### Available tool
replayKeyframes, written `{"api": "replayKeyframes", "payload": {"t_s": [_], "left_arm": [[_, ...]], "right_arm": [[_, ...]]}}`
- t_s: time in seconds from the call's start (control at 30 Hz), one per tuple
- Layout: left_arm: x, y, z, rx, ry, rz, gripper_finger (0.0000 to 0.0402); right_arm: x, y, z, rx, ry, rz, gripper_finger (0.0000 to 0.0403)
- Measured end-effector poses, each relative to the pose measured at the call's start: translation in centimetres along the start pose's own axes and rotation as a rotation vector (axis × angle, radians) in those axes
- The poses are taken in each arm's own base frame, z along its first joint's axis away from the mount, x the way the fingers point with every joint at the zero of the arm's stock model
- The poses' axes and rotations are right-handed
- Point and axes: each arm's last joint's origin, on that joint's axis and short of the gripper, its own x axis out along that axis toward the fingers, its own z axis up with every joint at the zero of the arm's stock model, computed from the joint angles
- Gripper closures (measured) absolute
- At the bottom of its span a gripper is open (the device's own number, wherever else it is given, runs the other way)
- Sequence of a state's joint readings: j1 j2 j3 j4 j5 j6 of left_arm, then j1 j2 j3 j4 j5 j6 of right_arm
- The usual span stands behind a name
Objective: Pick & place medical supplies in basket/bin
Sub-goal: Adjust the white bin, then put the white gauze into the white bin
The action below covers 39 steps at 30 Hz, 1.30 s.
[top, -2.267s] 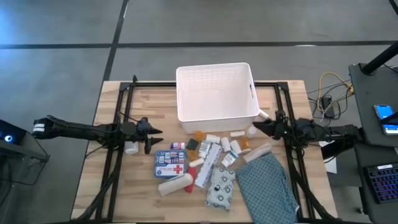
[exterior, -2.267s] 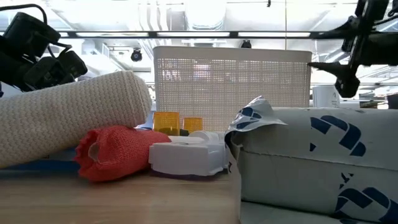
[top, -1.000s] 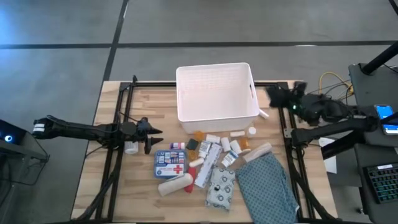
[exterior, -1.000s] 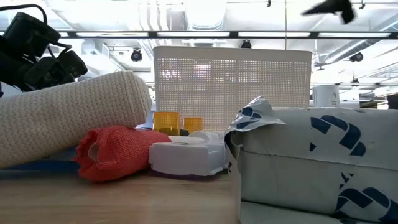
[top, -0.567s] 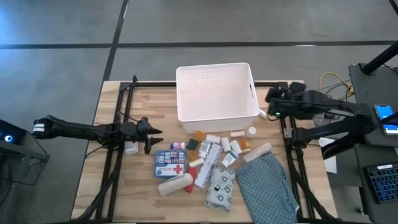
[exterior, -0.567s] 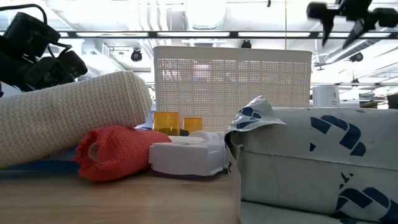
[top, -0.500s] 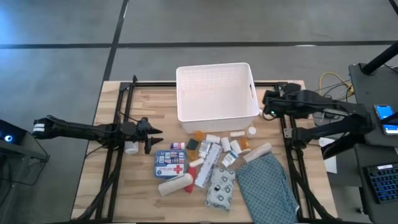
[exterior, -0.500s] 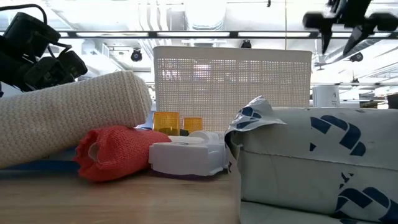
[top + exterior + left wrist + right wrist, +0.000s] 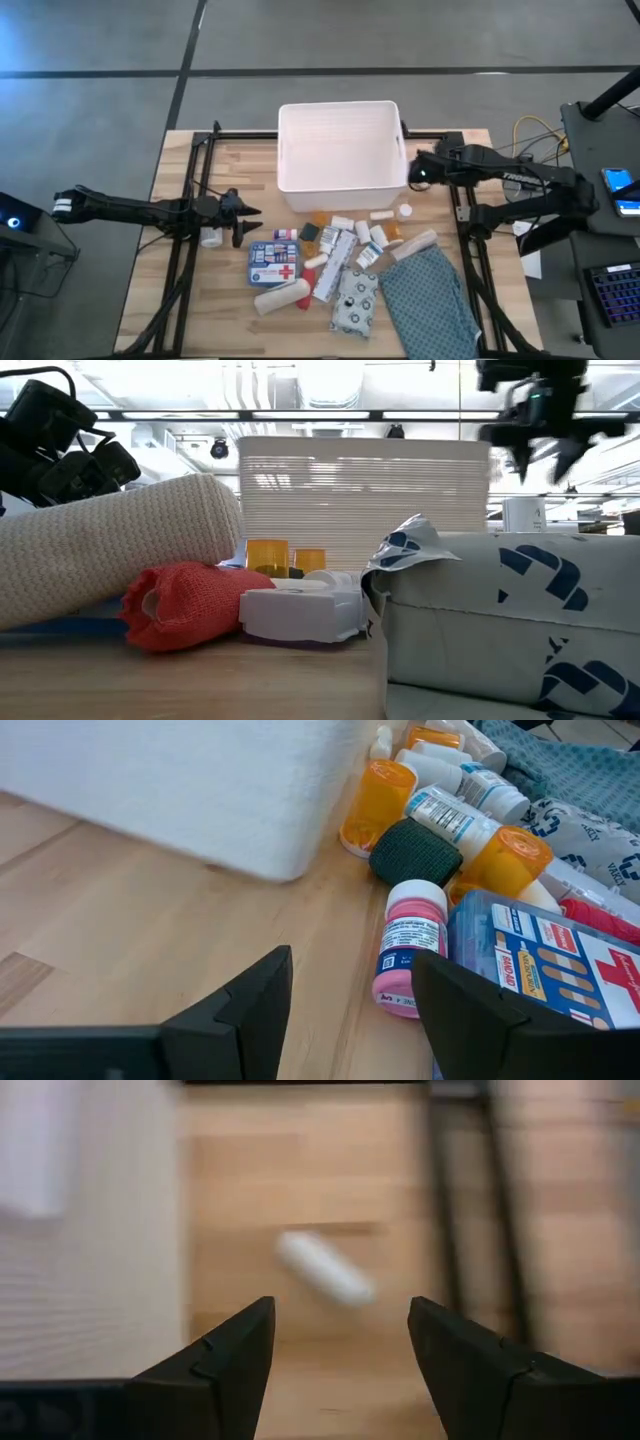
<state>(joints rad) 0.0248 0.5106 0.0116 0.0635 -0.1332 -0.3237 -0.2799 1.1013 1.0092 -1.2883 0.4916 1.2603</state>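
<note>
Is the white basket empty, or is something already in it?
Empty: the high view shows only bare white floor inside the basket; the supplies lie on the table in front of it.

Basket [image 9: 341, 150] open above, supplies [image 9: 330, 262] crowded before it, bare table [image 9: 250, 160] at left

Lighting: bright, even, overhead; shadows soft.
Blur: right wrist view smeared; basket [image 9: 362, 490] streaked in low view.
Focus: high view sharp.
</note>
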Motion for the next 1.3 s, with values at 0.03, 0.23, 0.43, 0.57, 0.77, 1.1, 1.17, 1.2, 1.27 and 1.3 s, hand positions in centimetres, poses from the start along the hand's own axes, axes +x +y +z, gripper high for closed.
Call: {"api": "replayKeyframes", "payload": {"t_s": [0.03, 0.23, 0.43, 0.57, 0.77, 1.1, 1.17, 1.2, 1.27, 1.3], "left_arm": [[0.0, 0.0, 0.0, 0.0, 0.0, 0.0, 0.0215], [0.0, 0.0, 0.0, 0.0, 0.0, 0.0, 0.0215], [0.0, 0.0, 0.0, 0.0, 0.0, 0.0, 0.0215], [0.0, 0.0, 0.0, 0.0, 0.0, 0.0, 0.0215], [0.0, 0.0, 0.0, 0.0, 0.001, 0.0, 0.0215], [0.0, 0.0, 0.0, 0.0, 0.0, 0.0, 0.0215], [0.0, 0.0, 0.0, 0.0, 0.0, 0.0, 0.0215], [0.0, 0.0, 0.0, 0.0, 0.0, 0.0, 0.0215], [0.0, 0.0, 0.0, 0.0, 0.0, 0.0, 0.0215], [0.0, 0.0, 0.0, 0.0, 0.0, 0.0, 0.0215]], "right_arm": [[0.1, 0.8, 0.2, -0.023, 0.026, 0.09, 0.0184], [0.8, 3.8, 1.3, -0.112, 0.031, 0.353, 0.0184], [0.9, 5.4, 2.6, -0.164, -0.064, 0.45, 0.0184], [0.8, 5.4, 3.3, -0.18, -0.108, 0.475, 0.0184], [1.3, 2.7, 2.5, -0.072, -0.081, 0.185, 0.0184], [2.1, -0.2, 0.2, -0.178, 0.236, -0.066, 0.0183], [2.8, 0.0, -0.1, -0.245, 0.284, -0.073, 0.0183], [3.2, 0.2, -0.3, -0.283, 0.301, -0.086, 0.0183], [4.2, 0.6, -0.7, -0.352, 0.343, -0.115, 0.0183], [4.8, 0.9, -0.9, -0.387, 0.365, -0.134, 0.0183]]}}
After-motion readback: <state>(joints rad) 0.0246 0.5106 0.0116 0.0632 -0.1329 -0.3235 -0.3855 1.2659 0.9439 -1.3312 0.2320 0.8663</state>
